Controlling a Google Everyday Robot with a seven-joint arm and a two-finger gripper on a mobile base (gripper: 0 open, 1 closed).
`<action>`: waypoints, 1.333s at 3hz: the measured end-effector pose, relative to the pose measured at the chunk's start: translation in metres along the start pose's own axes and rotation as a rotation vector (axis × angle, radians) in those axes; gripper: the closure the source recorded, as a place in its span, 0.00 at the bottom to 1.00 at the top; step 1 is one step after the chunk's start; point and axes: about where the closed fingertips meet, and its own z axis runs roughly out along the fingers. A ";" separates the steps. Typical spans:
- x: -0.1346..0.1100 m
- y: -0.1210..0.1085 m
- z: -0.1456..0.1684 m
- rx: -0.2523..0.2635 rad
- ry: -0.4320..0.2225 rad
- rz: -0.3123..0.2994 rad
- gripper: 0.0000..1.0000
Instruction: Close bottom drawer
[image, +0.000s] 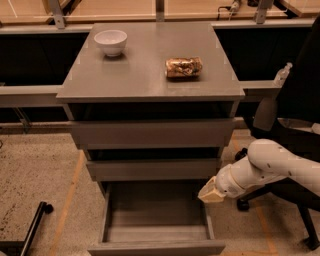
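Observation:
The bottom drawer (156, 246) of the grey cabinet is pulled far out toward me. Its shallow grey tray is empty and its slim front panel lies at the bottom edge of the camera view. My gripper (211, 192) hangs at the end of the white arm, just right of the drawer's right side wall and below the middle drawer front (152, 169). It points left toward the cabinet and holds nothing that I can see.
A white bowl (110, 41) and a brown-gold drink can lie on the cabinet top (145, 75). The top drawer front (152, 133) sits slightly out. A black office chair (295, 115) stands right of the arm. A black wheeled leg (35, 225) lies bottom left.

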 end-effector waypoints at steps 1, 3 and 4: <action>0.024 -0.009 0.047 -0.040 -0.034 0.066 1.00; 0.038 -0.004 0.071 -0.048 0.035 0.078 1.00; 0.051 -0.001 0.099 -0.107 0.084 0.085 1.00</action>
